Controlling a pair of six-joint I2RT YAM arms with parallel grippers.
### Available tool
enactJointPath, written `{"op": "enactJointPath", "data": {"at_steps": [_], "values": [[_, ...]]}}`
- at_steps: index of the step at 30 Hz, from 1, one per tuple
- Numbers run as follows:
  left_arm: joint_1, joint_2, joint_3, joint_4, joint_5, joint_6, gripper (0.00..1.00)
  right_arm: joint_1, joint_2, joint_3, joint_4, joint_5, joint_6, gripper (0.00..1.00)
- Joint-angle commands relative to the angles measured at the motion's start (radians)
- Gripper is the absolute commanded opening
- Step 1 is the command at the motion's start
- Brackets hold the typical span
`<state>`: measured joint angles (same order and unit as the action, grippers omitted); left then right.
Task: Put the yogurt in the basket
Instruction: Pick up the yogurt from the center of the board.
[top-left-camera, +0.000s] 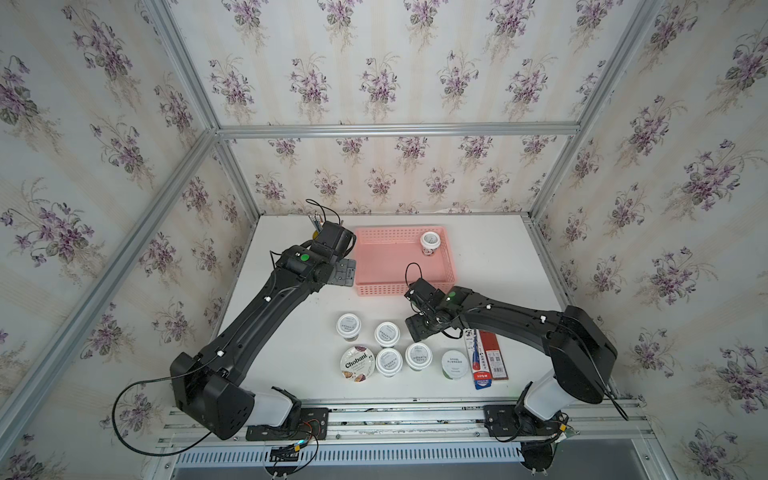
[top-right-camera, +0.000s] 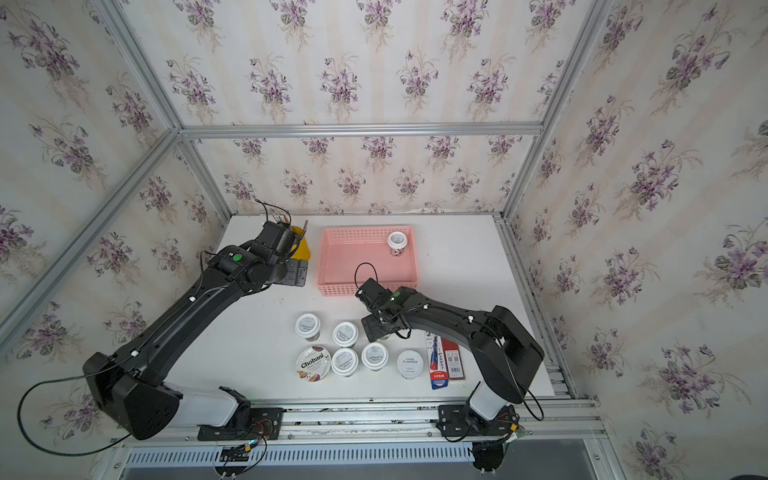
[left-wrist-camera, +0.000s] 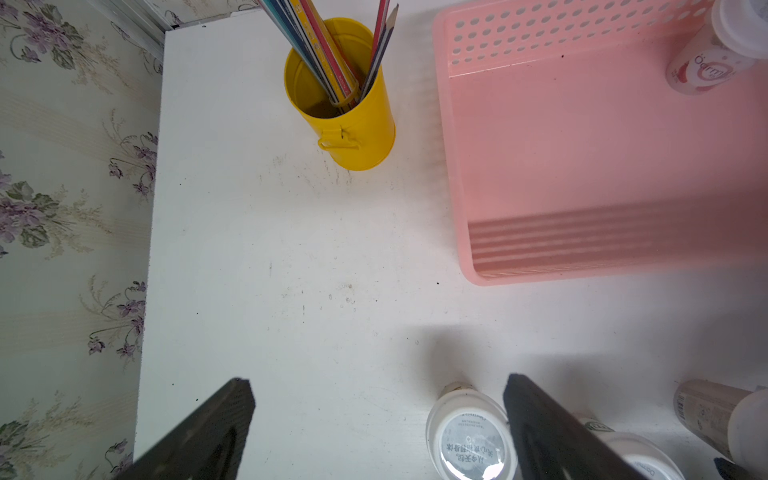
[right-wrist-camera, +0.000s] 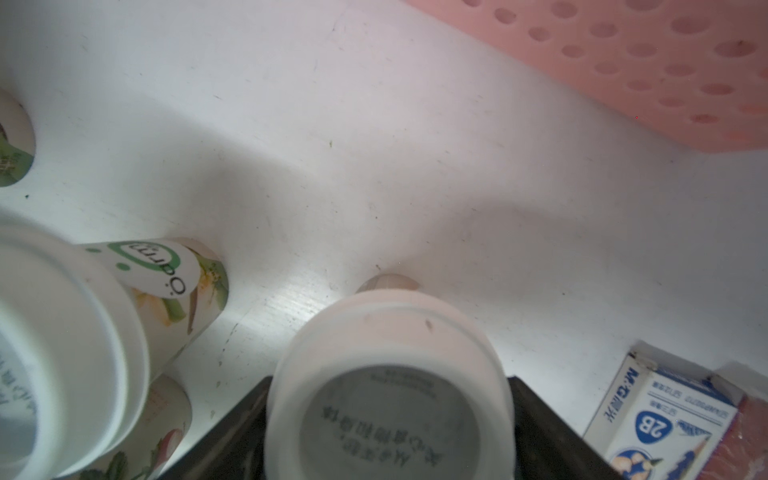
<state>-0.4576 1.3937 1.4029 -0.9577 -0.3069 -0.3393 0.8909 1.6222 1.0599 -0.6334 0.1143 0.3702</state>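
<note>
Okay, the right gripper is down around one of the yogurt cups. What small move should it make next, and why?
Most likely close the right gripper on the white-lidded cup between its jaws. That cup stands upright on the table, the jaws look open on either side of it, and the pink basket holds only one cup so far.

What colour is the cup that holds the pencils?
The pencil cup is bright yellow; it shows best in the left wrist view.
</note>
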Motion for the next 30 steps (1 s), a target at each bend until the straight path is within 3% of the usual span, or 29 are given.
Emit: {"op": "enactJointPath", "data": {"at_steps": [1,19,30], "values": [[0.000,0.001,0.000,-0.002,-0.003,0.000,0.99,0.000,0.001,-0.003,0.006,0.005,-0.001,0.84],[-0.001,-0.002,0.003,0.000,-0.005,0.005,0.99,-0.004,-0.017,0.018,-0.036,0.024,-0.006,0.79],[-0.001,-0.012,0.007,0.004,-0.001,0.008,0.99,-0.035,-0.012,0.166,-0.144,0.055,-0.055,0.79]]}}
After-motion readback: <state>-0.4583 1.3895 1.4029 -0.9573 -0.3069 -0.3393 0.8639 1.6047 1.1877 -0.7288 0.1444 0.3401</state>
